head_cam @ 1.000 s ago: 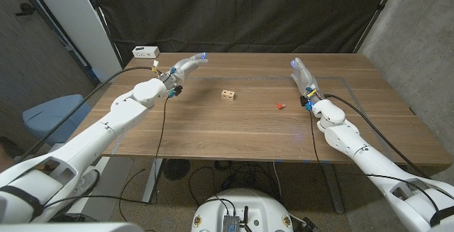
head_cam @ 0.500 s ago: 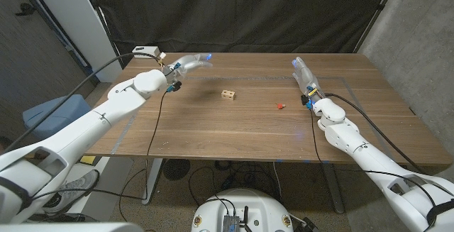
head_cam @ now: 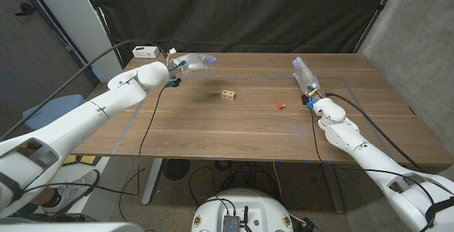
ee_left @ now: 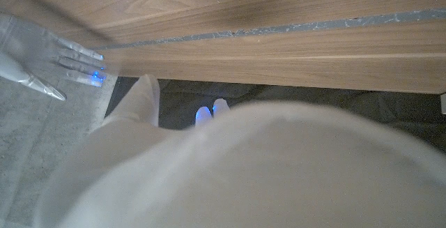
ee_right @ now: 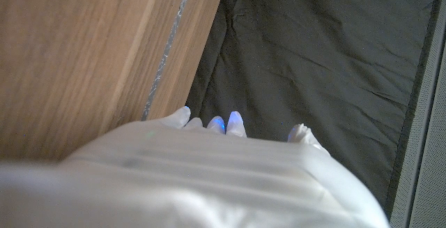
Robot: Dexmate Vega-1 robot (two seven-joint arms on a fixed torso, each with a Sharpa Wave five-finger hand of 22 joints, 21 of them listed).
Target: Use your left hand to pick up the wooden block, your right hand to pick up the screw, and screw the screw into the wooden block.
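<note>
The wooden block (head_cam: 228, 95) sits on the table (head_cam: 213, 129) near its middle, with the small red screw (head_cam: 280, 106) apart to its right; neither is held. The left hand (head_cam: 194, 61) hovers above the far left part of the table, fingers stretched out and holding nothing. The right hand (head_cam: 302, 72) waits at the right with fingers extended, empty. The block is light and could slide or tip if the left hand comes down off-centre; the tiny screw could roll away from thick fingers. Compared with a second ago, the left arm is slightly lower and reaches further along the table, while the right hand, block and screw are unchanged.
</note>
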